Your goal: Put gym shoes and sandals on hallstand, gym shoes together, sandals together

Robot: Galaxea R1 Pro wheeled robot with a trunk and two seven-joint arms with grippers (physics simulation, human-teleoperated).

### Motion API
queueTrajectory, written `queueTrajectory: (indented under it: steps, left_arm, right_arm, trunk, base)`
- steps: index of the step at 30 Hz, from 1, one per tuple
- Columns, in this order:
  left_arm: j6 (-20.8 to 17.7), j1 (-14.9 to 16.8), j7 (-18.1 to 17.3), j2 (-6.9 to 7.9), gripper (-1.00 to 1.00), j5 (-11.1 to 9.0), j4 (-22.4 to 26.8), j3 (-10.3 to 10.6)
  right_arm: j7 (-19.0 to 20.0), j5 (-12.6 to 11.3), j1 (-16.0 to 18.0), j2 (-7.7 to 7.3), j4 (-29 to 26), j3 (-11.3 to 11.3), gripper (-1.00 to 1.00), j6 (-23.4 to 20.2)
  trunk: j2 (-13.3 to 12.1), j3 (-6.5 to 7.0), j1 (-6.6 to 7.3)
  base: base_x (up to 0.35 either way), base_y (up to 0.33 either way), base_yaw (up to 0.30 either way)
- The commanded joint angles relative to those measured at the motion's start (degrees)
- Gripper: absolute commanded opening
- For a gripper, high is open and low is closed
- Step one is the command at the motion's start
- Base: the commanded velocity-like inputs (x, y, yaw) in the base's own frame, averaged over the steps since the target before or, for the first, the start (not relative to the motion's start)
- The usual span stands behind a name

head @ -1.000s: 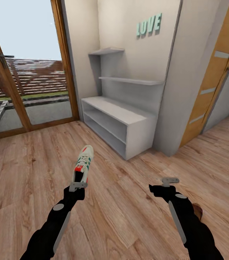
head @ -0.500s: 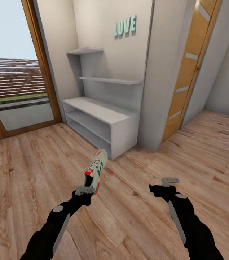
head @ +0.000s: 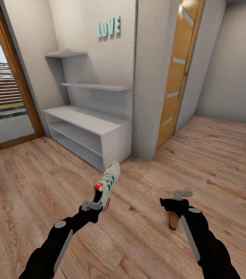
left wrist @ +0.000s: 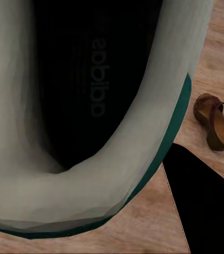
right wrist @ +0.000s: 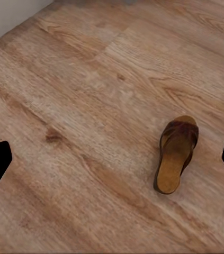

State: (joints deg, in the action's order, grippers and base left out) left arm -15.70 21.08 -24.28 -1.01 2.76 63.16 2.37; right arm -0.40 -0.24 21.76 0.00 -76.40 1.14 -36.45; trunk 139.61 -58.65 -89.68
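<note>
Your left gripper [head: 92, 204] is clamped on the heel of a gym shoe [head: 106, 185], held clear of the corridor floor [head: 30, 193] with its toe pointing ahead; your right gripper [head: 176, 199] carries nothing, its fingers spread wide apart in the right wrist view, and a brown sandal [right wrist: 177, 153] lies flat on the planks just beneath and behind it. Ahead of the left gripper, past bare flooring, stands the hallstand [head: 88, 135], its near end panel closest to the shoe's toe; beyond the right gripper are a grey wall pier [head: 148, 77] and a wooden door [head: 176, 73].
</note>
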Motion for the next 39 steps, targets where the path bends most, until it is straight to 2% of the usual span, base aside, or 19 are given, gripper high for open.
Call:
queueTrajectory:
  steps: [1,9,15,39]
  left_arm:
    - [-0.3,0.0,-0.3,-0.03,-1.0,0.2,0.1,-0.1]
    - [-0.3,0.0,-0.3,-0.05,-1.0,0.2,0.1,-0.1]
    - [-0.3,0.0,-0.3,-0.05,-1.0,0.2,0.1,-0.1]
    - [-0.3,0.0,-0.3,-0.05,-1.0,0.2,0.1,0.0]
  right_arm:
    - [0.0,0.0,0.0,0.0,-0.1,0.0,1.0,-0.3]
    - [0.0,0.0,0.0,0.0,-0.1,0.0,1.0,-0.3]
    - [0.0,0.0,0.0,0.0,-0.1,0.0,1.0,-0.3]
    - [0.0,0.0,0.0,-0.01,-0.1,0.0,1.0,-0.3]
  trunk:
    - [0.0,-0.06,-0.02]
    - [0.0,-0.06,-0.02]
    - [0.0,-0.06,-0.02]
    - [0.0,-0.06,-0.02]
  base:
    - [0.286,0.0,-0.27]
    - [0.327,0.0,-0.101]
    - [0.333,0.094,-0.254]
    - [0.236,0.242,-0.298]
